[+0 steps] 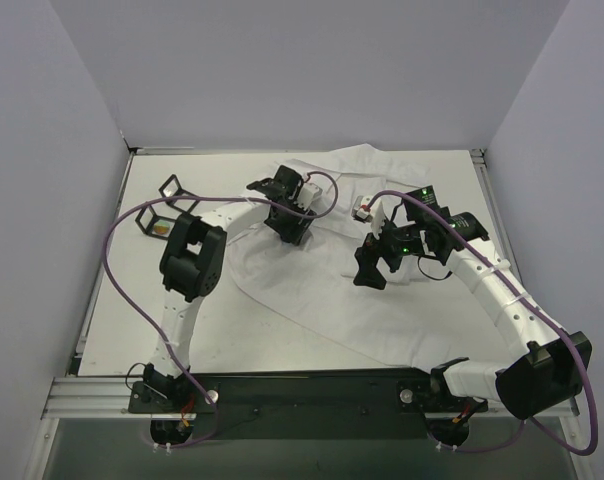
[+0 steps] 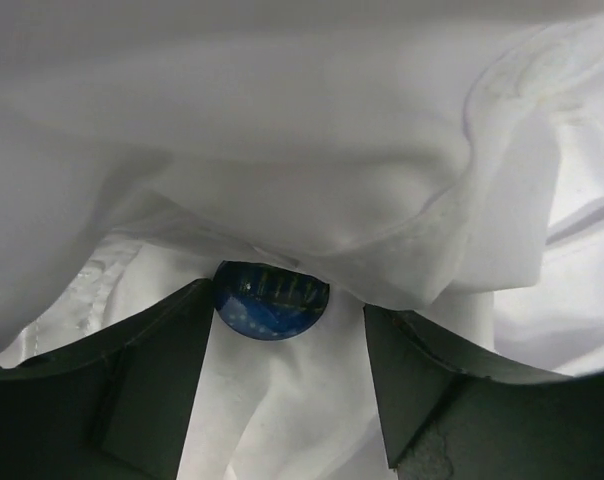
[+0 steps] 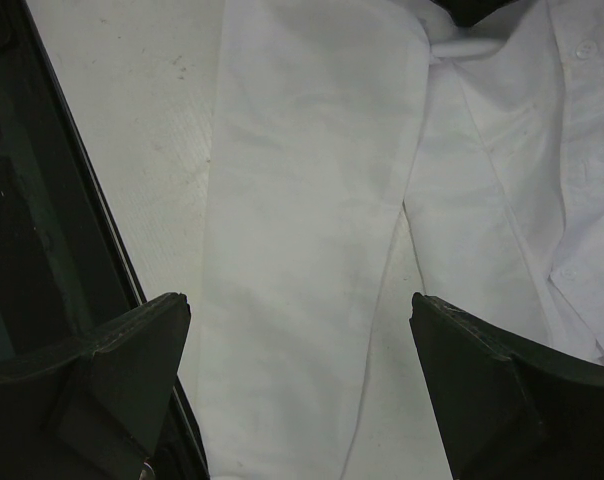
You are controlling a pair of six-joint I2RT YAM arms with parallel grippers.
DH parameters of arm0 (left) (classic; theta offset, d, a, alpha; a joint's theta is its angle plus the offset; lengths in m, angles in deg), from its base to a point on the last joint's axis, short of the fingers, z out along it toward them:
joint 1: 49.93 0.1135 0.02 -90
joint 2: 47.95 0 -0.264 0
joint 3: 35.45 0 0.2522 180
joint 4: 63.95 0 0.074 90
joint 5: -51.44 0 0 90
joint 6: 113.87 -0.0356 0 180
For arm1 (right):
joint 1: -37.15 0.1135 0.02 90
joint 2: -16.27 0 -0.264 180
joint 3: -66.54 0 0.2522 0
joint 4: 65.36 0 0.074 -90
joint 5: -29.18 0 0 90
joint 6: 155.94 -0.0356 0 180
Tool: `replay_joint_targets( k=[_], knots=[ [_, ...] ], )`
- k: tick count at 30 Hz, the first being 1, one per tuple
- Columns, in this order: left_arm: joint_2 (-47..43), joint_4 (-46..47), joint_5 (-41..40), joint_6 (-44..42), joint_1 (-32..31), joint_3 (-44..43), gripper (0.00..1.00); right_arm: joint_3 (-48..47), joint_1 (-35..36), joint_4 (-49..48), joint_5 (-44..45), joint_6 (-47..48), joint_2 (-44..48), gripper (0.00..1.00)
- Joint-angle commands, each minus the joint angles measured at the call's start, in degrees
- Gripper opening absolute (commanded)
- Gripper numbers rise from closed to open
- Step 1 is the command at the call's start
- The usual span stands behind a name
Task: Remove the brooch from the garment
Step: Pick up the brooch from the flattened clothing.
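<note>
The garment (image 1: 382,310), a large white shirt, lies spread over the table. In the left wrist view it fills the frame in folds (image 2: 282,130). The brooch (image 2: 272,298) is a round blue dome, its upper half tucked under a hemmed fold. My left gripper (image 2: 287,312) is open and sits right at the brooch, one finger on each side; its left finger (image 2: 152,380) is very close to the brooch's edge. In the top view the left gripper (image 1: 288,226) is over the shirt's upper part, and the brooch is hidden there. My right gripper (image 1: 370,268) (image 3: 300,300) is open and empty above flat shirt fabric (image 3: 302,200).
Two small black stands (image 1: 162,208) sit on the table's far left, one with something orange. White walls enclose the table at the back and sides. In the right wrist view a dark rail (image 3: 42,200) runs along the table's edge, beside bare table (image 3: 142,110).
</note>
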Motion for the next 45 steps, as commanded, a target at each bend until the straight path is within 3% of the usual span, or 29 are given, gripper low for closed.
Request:
replay_joint_targets(
  k=[1, 8, 14, 36, 45],
  knots=[
    [7.4, -5.3, -5.5, 0.4, 0.2, 1.2, 0.63, -0.2, 0.3, 0.1, -0.4, 0.5, 1.3, 0.99],
    [7.8, -5.7, -7.9, 0.3, -0.2, 0.9, 0.48, 0.0, 0.3, 0.1, -0.6, 0.6, 1.7, 0.99],
    [5.4, -4.1, -6.2, 0.7, 0.2, 1.7, 0.47, 0.4, 0.3, 0.1, -0.5, 0.8, 1.8, 0.99],
    [-10.8, 4.7, 23.5, 3.1, 6.9, 6.9, 0.46, -2.5, 0.1, 0.2, -6.3, 2.0, -1.0, 1.0],
    [-12.7, 6.6, 29.8, 5.0, 9.1, 6.5, 0.46, -5.1, 0.4, 0.1, -10.9, 3.6, -5.1, 1.0]
  ],
)
